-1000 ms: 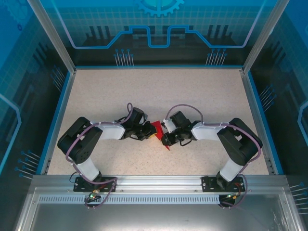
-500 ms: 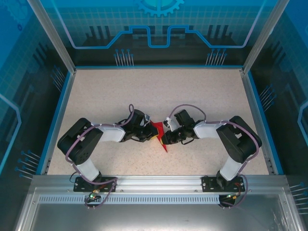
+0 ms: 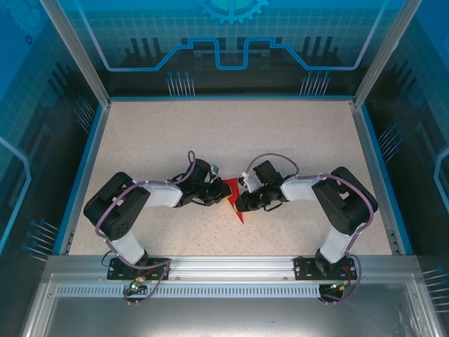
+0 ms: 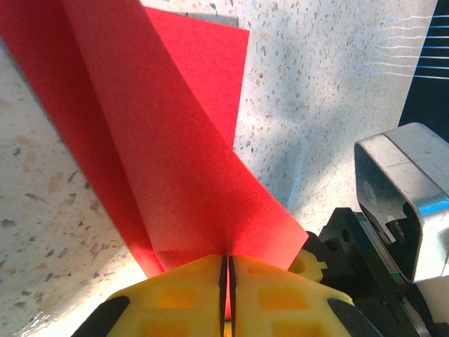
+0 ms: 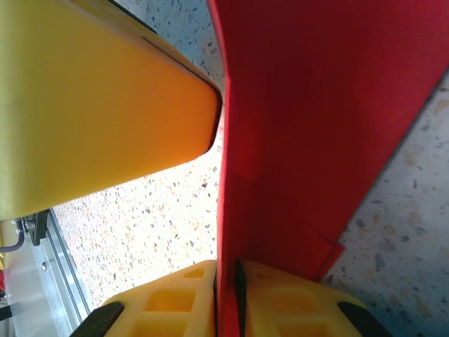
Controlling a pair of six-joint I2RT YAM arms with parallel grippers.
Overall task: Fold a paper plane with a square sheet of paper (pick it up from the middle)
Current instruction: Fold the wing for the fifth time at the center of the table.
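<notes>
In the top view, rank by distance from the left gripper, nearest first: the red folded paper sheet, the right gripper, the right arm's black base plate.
1. Red folded paper sheet: clamped in the left gripper.
2. Right gripper: just across the paper, rightward.
3. Right arm's black base plate: near edge, far right.

top overhead, wrists close, share paper (image 3: 230,189)

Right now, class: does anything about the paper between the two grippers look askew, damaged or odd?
Nothing torn or spilled. The red paper is pinched by the left gripper and the right gripper. In the right wrist view, one folded layer juts past another near that gripper, so the fold looks slightly misaligned.
</notes>
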